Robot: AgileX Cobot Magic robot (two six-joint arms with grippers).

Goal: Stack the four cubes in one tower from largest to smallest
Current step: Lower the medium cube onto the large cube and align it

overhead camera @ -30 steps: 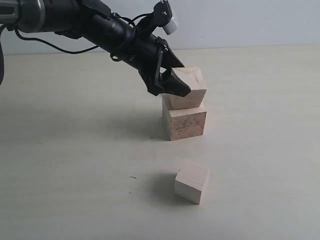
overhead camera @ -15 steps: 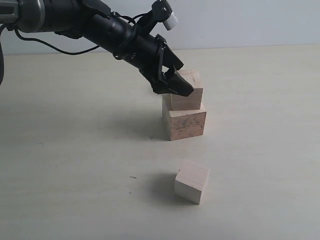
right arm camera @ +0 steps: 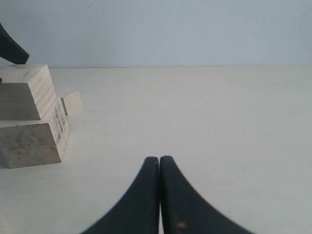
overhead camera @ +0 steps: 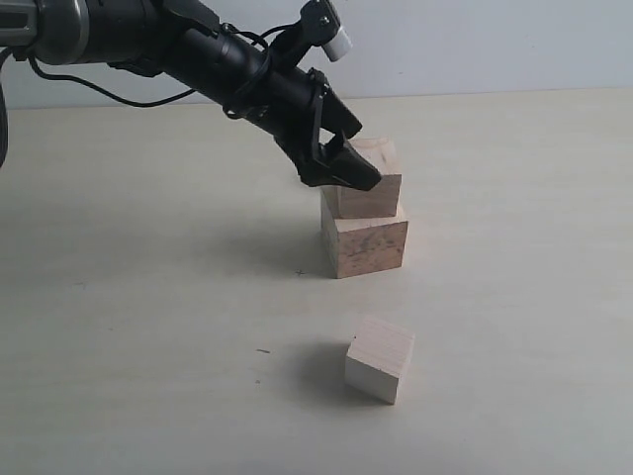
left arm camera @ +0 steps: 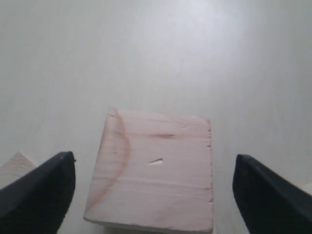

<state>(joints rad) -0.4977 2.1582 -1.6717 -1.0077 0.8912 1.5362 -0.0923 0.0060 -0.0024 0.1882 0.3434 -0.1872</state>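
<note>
The largest cube point(overhead camera: 366, 244), darker and mottled, stands on the table with the second cube point(overhead camera: 374, 186) resting on it, forming a two-block tower. My left gripper point(overhead camera: 348, 164) reaches down around that second cube point(left arm camera: 156, 170); its jaws are open, with a gap showing on each side of the block. A paler third cube point(overhead camera: 380, 358) lies loose nearer the front. The smallest cube point(right arm camera: 72, 101) peeks out behind the tower point(right arm camera: 31, 139) in the right wrist view. My right gripper point(right arm camera: 159, 159) is shut on nothing, high over the table to one side of the tower.
Pale tabletop point(overhead camera: 148, 327) stretches all around the tower. A white wall point(overhead camera: 475, 40) runs behind the table's far edge. The left arm point(overhead camera: 198, 54) and its cables come in from the upper left.
The second cube has come down from a tilted, raised pose to sit flat on the largest cube. The left gripper has barely moved in the last half second.
</note>
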